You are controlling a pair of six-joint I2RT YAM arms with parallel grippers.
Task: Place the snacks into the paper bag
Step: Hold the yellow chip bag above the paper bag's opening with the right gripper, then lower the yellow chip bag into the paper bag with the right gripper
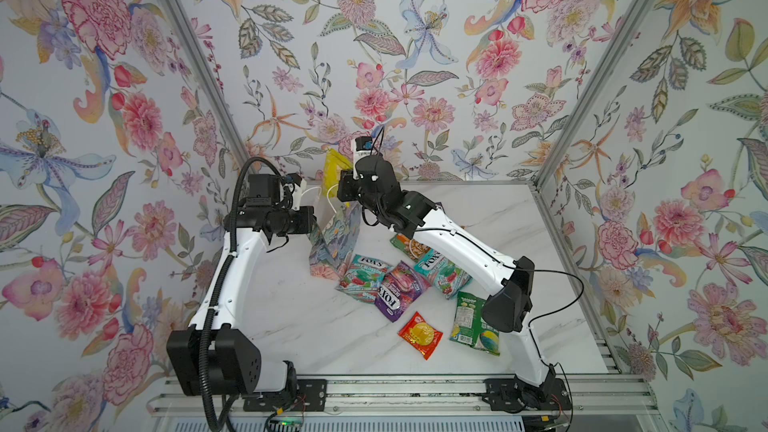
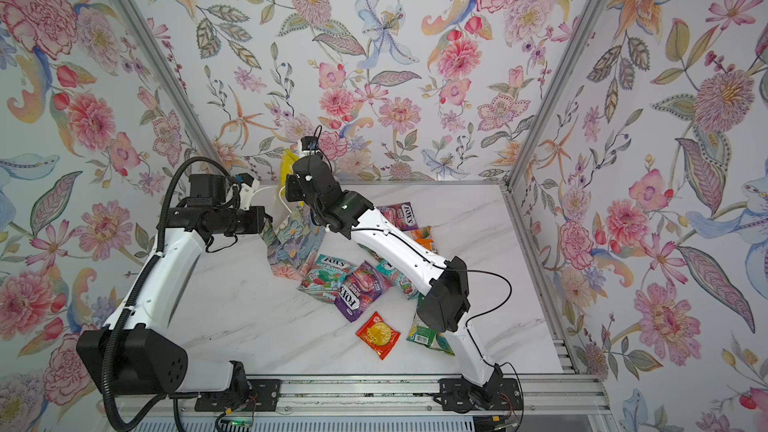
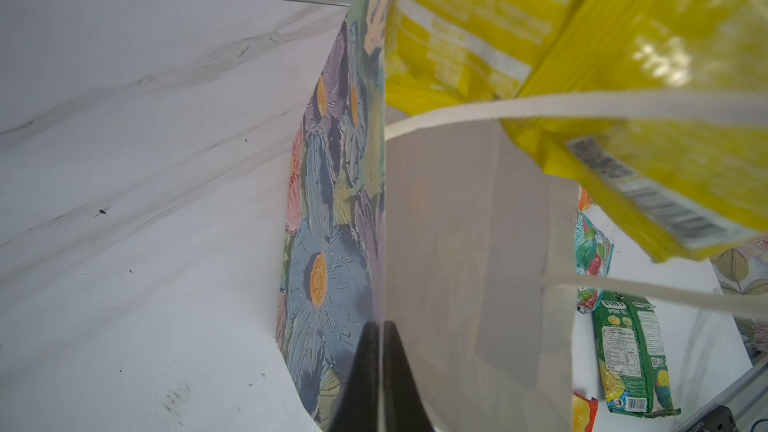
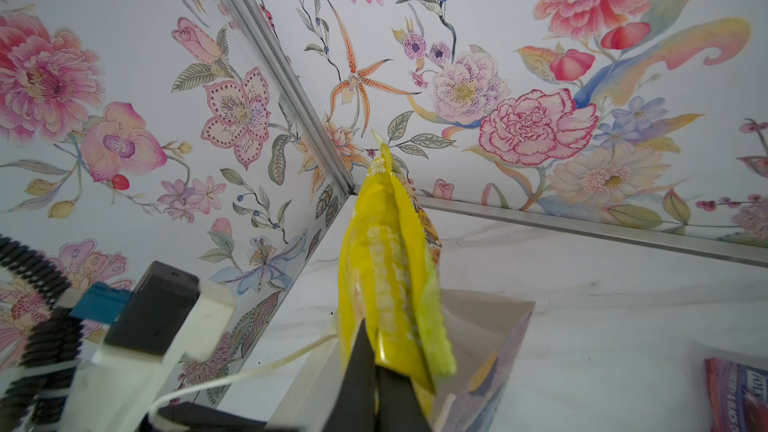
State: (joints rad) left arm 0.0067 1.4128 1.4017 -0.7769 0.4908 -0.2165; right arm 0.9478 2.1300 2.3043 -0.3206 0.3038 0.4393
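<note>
The paper bag (image 1: pixel 336 243) stands open at the back of the table, floral outside (image 3: pixel 328 243) and white inside. My left gripper (image 3: pixel 380 326) is shut on the bag's side wall near the rim. My right gripper (image 4: pixel 376 361) is shut on a yellow packet (image 4: pixel 386 251), which hangs tilted over the bag's mouth (image 1: pixel 332 168). Other snacks lie on the table to the right of the bag: two teal FOX'S bags (image 1: pixel 361 272), a purple one (image 1: pixel 399 290), an orange pouch (image 1: pixel 409 245), a green pouch (image 1: pixel 471 322) and a red pouch (image 1: pixel 420 334).
Another purple FOX'S bag (image 2: pixel 401 216) lies behind the right arm. The bag's white cord handles (image 3: pixel 540 103) stretch across its mouth. Floral walls close the marble table (image 1: pixel 291 317) at the back and sides. A metal rail (image 1: pixel 415 388) runs along the front.
</note>
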